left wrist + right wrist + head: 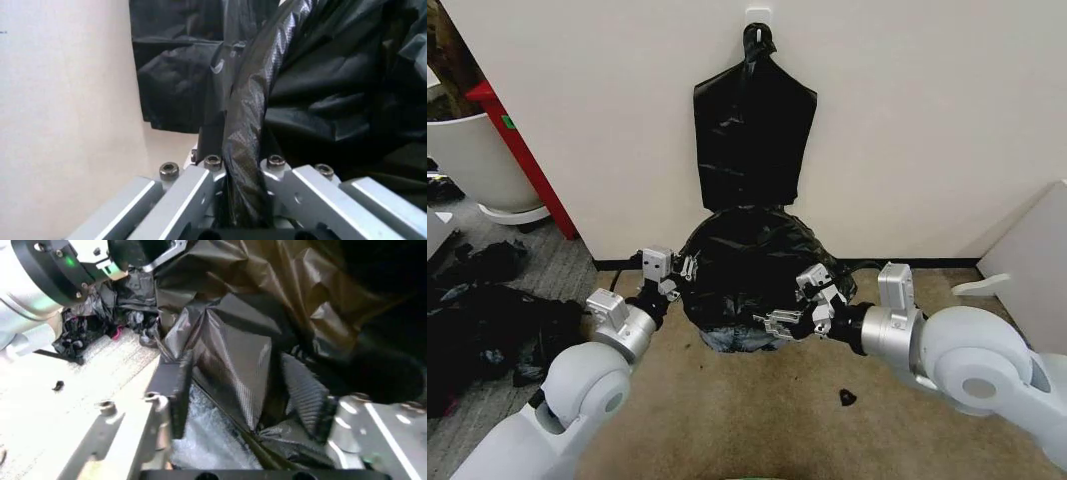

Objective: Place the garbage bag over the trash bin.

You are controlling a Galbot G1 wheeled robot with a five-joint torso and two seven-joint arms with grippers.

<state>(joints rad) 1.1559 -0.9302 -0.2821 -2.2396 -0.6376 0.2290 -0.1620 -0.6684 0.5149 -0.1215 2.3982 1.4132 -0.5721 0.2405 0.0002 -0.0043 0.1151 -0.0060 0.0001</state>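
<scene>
Plastic — glossy, black and wrinkled — is what we see before us on the tan floor point(727, 420): the bag point(752, 265) lies draped over the bin, which it hides, though a pale strip shows at its lower edge. It stands close to the cream wall point(907, 120). On that wall, straight above, a knotted bunch of flat black bags point(752, 130) hangs from a hook point(758, 15). Our left hand point(677, 275) is at the bag's left edge, and the left wrist view shows a twisted fold of the film caught tight between its fingers point(193, 195). Our right hand point(799, 305) is at the bag's lower right, and in its wrist view the fingers point(177, 385) stand parted with folds of film between them — not yet pinched, so far as we can tell. A heap of dull black stuff point(487, 320) lies on the grey floor to the left, well apart, and a big white tub point(472, 160) stands behind it.
</scene>
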